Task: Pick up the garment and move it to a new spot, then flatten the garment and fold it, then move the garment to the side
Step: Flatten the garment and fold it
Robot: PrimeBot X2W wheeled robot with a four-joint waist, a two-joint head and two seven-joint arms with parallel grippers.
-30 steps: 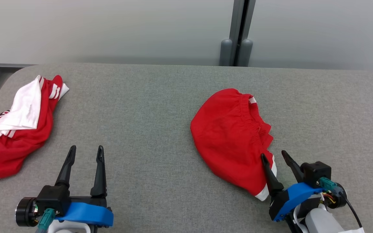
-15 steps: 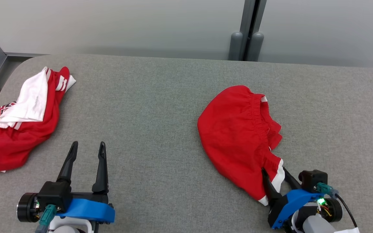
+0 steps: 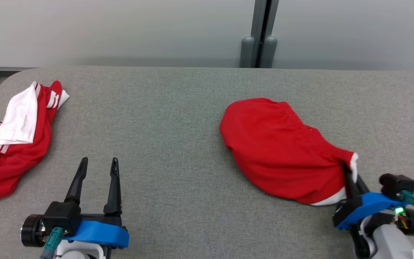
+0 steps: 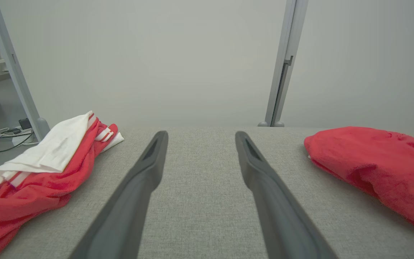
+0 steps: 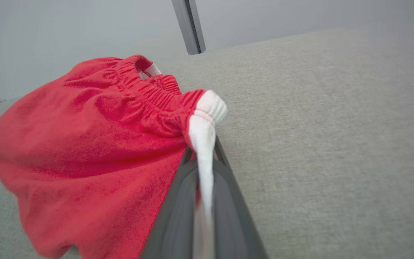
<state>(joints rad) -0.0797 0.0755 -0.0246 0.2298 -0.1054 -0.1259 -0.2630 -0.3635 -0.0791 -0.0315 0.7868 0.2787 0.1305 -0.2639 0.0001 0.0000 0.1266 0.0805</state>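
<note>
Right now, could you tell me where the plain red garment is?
In the head view the plain red garment lies right of centre on the table, one corner pinched in the right gripper.

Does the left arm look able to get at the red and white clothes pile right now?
Probably yes: the left gripper is open and holding nothing, and open table surface lies between it and the red and white clothes pile to its left.
</note>
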